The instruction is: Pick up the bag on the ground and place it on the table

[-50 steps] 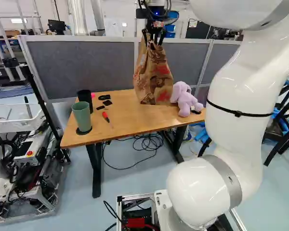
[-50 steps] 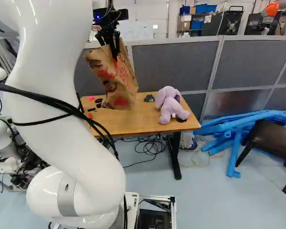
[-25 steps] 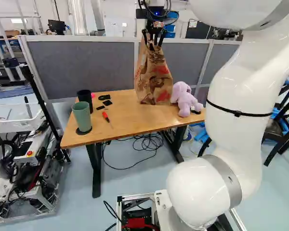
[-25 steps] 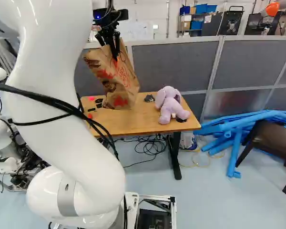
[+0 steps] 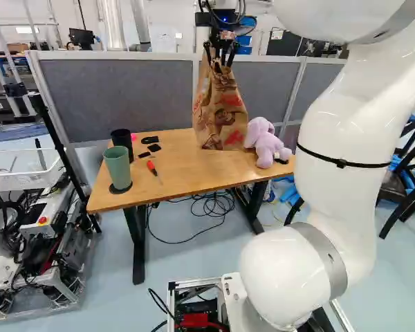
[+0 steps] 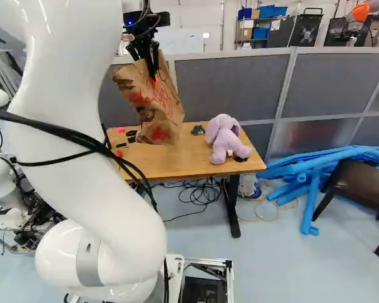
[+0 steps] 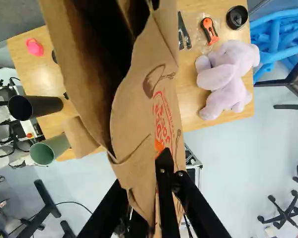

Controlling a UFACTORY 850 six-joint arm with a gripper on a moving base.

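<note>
Brown paper bag point(image 5: 221, 114), crumpled, in gripper point(image 5: 220, 61); flat wooden table point(image 5: 187, 169)

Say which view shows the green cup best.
The left base view, where the green cup stands in plain sight on the table. The wrist view shows its mouth and side from above; the right base view shows none of it.

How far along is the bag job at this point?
The pick-up looks done: the bag is off the floor, its rim gripped by the hand. Placing seems under way: the bag is over the table, though I cannot tell whether its base touches. Left: settling it and releasing.
</note>
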